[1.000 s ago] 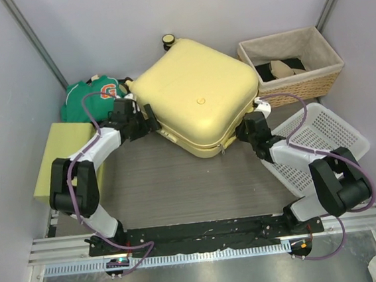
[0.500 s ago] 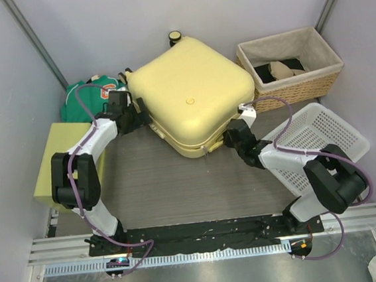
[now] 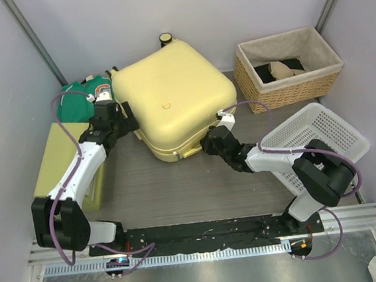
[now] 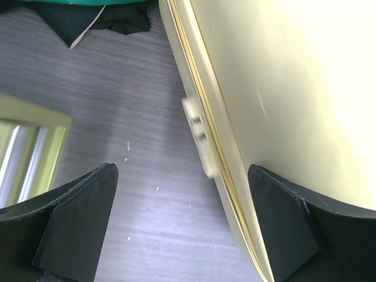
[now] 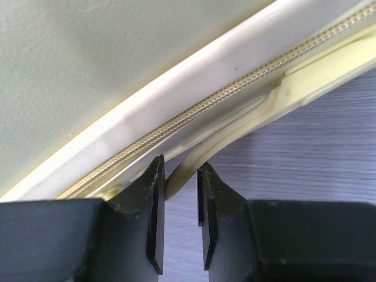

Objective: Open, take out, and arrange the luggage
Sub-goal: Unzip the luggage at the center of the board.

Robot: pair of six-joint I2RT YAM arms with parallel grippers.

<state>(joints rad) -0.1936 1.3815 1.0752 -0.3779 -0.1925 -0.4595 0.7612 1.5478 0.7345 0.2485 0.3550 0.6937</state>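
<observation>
The luggage [image 3: 168, 106], a pale yellow hard-shell suitcase, lies flat and zipped at the middle of the table, with one black wheel [image 3: 165, 39] at its far edge. My left gripper [image 3: 123, 122] stands open at its left side. In the left wrist view [image 4: 182, 170] one finger lies against the shell [image 4: 282, 88] and the other hangs over the table. My right gripper [image 3: 209, 143] is at the near right edge. Its narrow jaws [image 5: 179, 167] are shut on the pale handle strap [image 5: 235, 132] below the zip [image 5: 205, 106].
A wicker basket [image 3: 287, 65] with clothes stands at the back right. A white plastic basket [image 3: 318, 138] sits tilted beside my right arm. A yellow-green box [image 3: 60, 163] lies at the left, and green clothing [image 3: 77, 101] lies behind it.
The luggage has slid left and turned, and both grippers have moved left with it. My left gripper has opened wider.
</observation>
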